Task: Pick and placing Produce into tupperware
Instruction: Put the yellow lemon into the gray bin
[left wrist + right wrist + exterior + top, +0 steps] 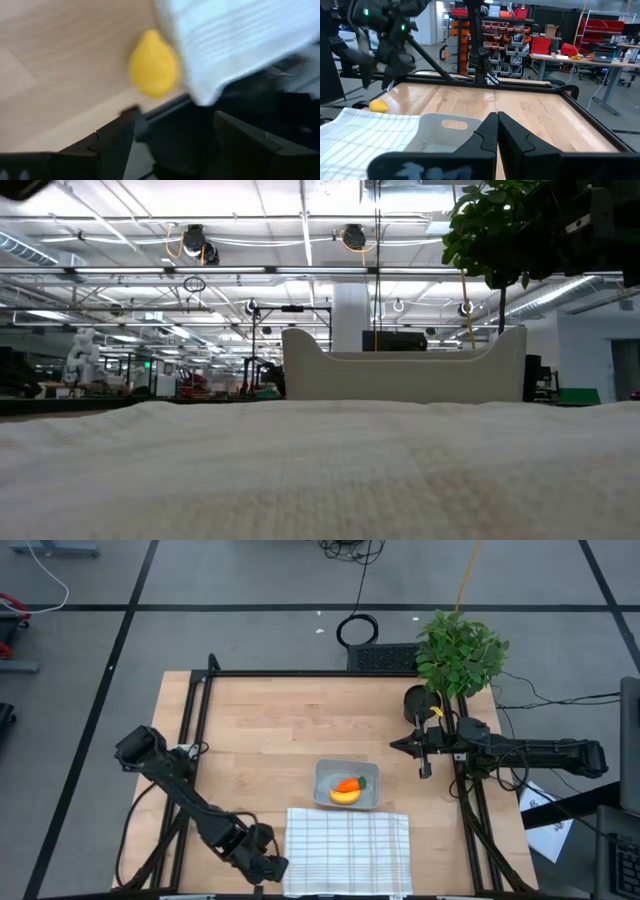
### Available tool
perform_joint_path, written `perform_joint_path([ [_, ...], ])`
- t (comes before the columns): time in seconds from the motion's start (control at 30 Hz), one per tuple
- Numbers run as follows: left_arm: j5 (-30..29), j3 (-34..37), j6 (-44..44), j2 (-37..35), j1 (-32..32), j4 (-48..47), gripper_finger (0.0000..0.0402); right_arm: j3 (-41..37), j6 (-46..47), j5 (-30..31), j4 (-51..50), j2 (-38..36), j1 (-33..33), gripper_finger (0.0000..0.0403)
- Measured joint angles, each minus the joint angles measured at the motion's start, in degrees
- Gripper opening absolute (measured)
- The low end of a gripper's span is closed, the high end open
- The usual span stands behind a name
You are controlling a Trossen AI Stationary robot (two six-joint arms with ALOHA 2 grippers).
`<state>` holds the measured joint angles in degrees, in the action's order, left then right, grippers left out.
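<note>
The grey tupperware tub stands on the table just beyond the white checked cloth. The orange carrot and the yellow banana lie inside it. The yellow lemon piece rests on the wood beside the cloth's left edge, near the table's near edge, and also shows as the lemon in the right wrist view. My left gripper is open just short of the lemon and does not touch it; in the high view this gripper hides the lemon. My right gripper is shut and waits above the table's right side.
A leafy potted plant stands at the far right corner, behind the right arm. Black frame rails run around the table, and one rail lies right by the lemon. Bare wood stretches across the table's far and left parts.
</note>
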<state>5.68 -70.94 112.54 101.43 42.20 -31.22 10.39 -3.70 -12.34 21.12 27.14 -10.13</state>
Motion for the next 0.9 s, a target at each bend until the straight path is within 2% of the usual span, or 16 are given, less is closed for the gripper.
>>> perform_joint_path([
  [0.1,3.24,0.09,-0.9,2.45,-0.8,-0.08,0.0273,0.0,-0.09,0.02,0.02,0.0,-0.02,0.0],
  [0.23,4.78,0.09,-1.92,3.95,-1.4,1.1,0.0273,0.0,-0.17,0.02,0.03,0.0,-0.02,0.0],
  [0.9,0.3,0.07,-4.27,4.07,-1.84,-0.13,0.0274,0.0,-0.2,0.02,0.0,0.0,-0.01,0.0],
])
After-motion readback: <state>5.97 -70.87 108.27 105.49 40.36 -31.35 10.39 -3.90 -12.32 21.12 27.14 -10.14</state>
